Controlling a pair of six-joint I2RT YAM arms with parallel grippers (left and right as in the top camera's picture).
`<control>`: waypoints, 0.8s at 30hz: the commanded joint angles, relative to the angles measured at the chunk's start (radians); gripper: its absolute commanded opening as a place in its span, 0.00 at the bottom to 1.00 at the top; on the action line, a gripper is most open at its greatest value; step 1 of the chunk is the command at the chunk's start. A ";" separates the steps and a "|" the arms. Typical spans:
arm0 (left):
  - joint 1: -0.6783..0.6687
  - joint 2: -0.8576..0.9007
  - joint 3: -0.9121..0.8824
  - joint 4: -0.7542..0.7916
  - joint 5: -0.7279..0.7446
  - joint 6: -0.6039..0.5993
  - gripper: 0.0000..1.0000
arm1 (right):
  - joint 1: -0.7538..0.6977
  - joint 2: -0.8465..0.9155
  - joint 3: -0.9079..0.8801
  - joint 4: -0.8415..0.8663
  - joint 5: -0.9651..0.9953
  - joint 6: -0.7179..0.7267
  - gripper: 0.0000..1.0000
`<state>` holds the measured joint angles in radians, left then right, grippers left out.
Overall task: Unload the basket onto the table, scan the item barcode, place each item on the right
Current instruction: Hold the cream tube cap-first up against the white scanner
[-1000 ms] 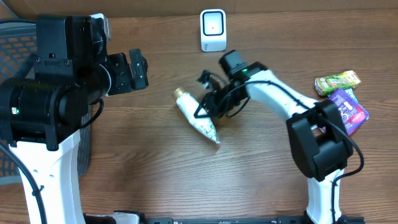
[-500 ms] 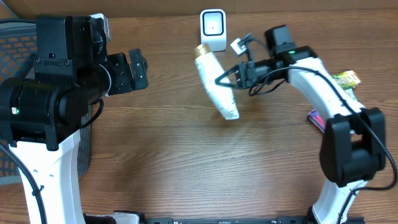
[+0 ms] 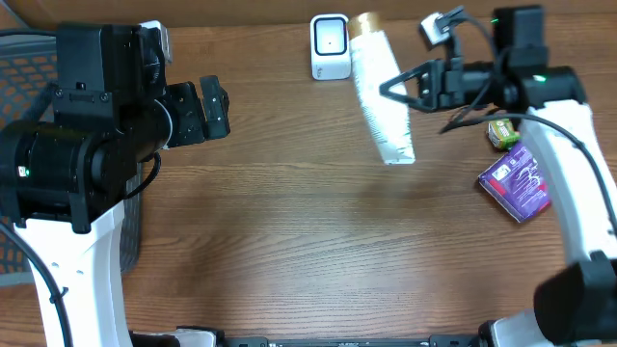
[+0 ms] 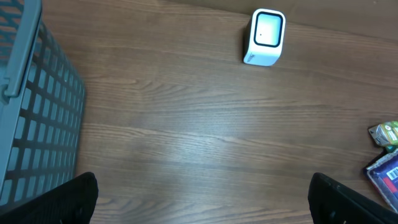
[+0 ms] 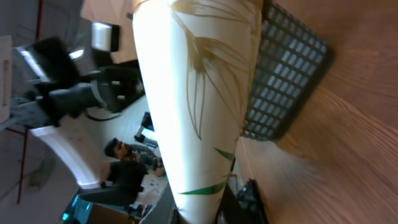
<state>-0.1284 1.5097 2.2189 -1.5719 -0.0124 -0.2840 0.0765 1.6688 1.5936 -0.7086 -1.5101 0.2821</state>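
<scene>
The item is a white tube (image 3: 372,60) with a gold cap and a leaf print. It hangs above the table just right of the white scanner (image 3: 330,46), cap toward the far edge. My right gripper (image 3: 388,92) is shut on the tube's middle from the right. In the right wrist view the tube (image 5: 199,93) fills the centre, with a dark finger (image 5: 250,198) on each side of its lower end. My left gripper (image 3: 214,106) stands open at the left, holding nothing. Its fingertips (image 4: 79,194) show far apart over bare wood, and the scanner (image 4: 266,36) sits ahead.
A purple box (image 3: 521,178) and a green packet (image 3: 506,133) lie at the right of the table, also at the right edge of the left wrist view (image 4: 385,174). A grey mesh basket (image 3: 19,87) stands off the left side.
My right arm has lifted the tube off the table and carried it right and toward the far edge, beside the scanner. The tube swung nearer upright. The left arm has not moved.
</scene>
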 commanded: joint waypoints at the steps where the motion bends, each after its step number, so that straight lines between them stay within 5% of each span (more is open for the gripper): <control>1: 0.003 0.007 0.008 0.001 -0.006 0.015 1.00 | -0.015 -0.077 0.043 0.040 -0.060 0.142 0.03; 10: 0.004 0.007 0.008 0.002 -0.006 0.015 1.00 | -0.010 -0.105 0.043 0.130 0.002 0.150 0.04; 18: 0.004 0.007 0.008 0.001 -0.006 0.015 1.00 | 0.159 -0.103 0.042 0.025 0.814 0.082 0.03; 24: 0.004 0.007 0.008 0.001 -0.006 0.015 1.00 | 0.311 -0.079 0.066 0.014 1.173 0.015 0.03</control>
<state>-0.1284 1.5097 2.2189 -1.5723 -0.0124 -0.2836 0.3523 1.5932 1.5993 -0.7029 -0.5968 0.3508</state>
